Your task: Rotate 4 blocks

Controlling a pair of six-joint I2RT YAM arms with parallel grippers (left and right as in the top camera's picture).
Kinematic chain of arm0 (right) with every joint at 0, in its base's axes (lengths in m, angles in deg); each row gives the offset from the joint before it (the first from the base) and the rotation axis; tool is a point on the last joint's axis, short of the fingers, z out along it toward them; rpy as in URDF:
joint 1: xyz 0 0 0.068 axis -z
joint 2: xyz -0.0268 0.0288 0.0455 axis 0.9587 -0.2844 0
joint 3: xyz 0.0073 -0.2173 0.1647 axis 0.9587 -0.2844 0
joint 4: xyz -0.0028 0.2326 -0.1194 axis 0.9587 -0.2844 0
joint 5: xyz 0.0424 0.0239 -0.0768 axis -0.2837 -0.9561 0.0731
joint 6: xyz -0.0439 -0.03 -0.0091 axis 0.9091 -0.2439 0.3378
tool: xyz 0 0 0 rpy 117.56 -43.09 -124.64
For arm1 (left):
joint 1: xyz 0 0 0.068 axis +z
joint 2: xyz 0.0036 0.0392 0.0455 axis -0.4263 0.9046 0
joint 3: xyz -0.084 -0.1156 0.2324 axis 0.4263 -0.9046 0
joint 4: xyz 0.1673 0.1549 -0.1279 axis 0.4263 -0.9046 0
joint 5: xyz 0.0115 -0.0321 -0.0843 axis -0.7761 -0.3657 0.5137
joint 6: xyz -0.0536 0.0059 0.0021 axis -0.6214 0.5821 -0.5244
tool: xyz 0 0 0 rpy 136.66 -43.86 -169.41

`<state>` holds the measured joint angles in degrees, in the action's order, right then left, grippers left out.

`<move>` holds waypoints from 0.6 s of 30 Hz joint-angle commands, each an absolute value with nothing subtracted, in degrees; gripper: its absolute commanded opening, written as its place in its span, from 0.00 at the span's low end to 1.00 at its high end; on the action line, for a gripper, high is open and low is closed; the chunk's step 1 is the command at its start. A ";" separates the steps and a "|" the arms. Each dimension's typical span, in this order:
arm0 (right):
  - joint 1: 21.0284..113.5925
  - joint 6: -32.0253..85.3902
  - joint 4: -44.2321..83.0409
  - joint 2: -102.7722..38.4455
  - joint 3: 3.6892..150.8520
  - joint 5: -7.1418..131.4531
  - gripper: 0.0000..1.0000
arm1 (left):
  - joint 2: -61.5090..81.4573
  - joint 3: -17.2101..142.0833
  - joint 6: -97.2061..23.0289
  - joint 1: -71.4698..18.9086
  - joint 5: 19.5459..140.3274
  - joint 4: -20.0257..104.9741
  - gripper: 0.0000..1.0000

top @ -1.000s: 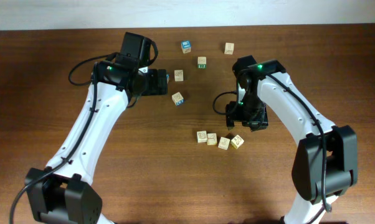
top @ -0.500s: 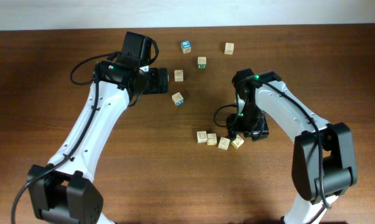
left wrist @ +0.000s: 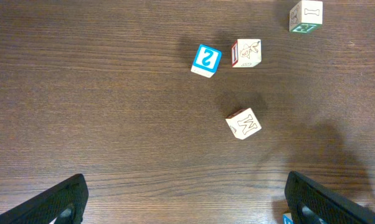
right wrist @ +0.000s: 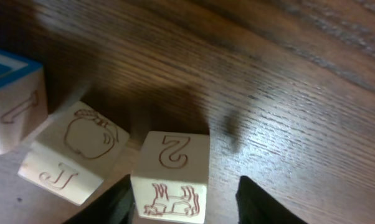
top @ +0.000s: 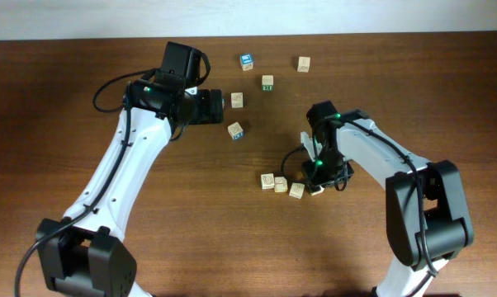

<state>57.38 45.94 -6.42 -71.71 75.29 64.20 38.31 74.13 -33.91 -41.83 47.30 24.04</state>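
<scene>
Four pale wooden blocks lie in a short row in the middle of the table: one (top: 267, 180), a second (top: 281, 184), a third (top: 296, 190), and the rightmost, mostly hidden under my right gripper (top: 317, 185). In the right wrist view that block (right wrist: 172, 177) shows a "2" on top and sits between the fingers. The left finger (right wrist: 116, 202) is against it, the right finger (right wrist: 265, 202) stands apart from it. A block with an apple and "J" (right wrist: 75, 152) touches its left side. My left gripper (left wrist: 190, 211) is open over bare wood, far from the row.
Other cubes lie at the back: a blue-topped one (top: 247, 60), a green-sided one (top: 267, 82), pale ones (top: 303, 63) (top: 237, 100), and one with a blue face (top: 235, 130). A cube with a blue-edged face (right wrist: 10, 106) stands left of the apple block.
My right gripper has moved toward the front of the table and down over the rightmost block of the row, and its jaws have narrowed. The left arm has not moved.
</scene>
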 commanded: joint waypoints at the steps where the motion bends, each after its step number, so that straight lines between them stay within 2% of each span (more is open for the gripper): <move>1: 57.38 46.38 -5.70 -71.49 74.42 64.83 0.49 | 38.73 74.50 -34.65 -42.07 46.45 24.17 0.99; 5: 57.38 43.56 -4.58 -71.49 74.42 64.61 0.35 | 38.73 74.50 -34.65 -42.07 46.45 24.17 0.99; 11: 57.38 28.78 -1.76 -71.49 74.42 64.64 0.36 | 38.73 74.50 -34.65 -42.07 46.45 24.19 0.99; 18: 57.38 25.83 1.03 -71.49 74.42 67.78 0.36 | 38.73 74.50 -34.65 -42.07 46.45 24.17 0.99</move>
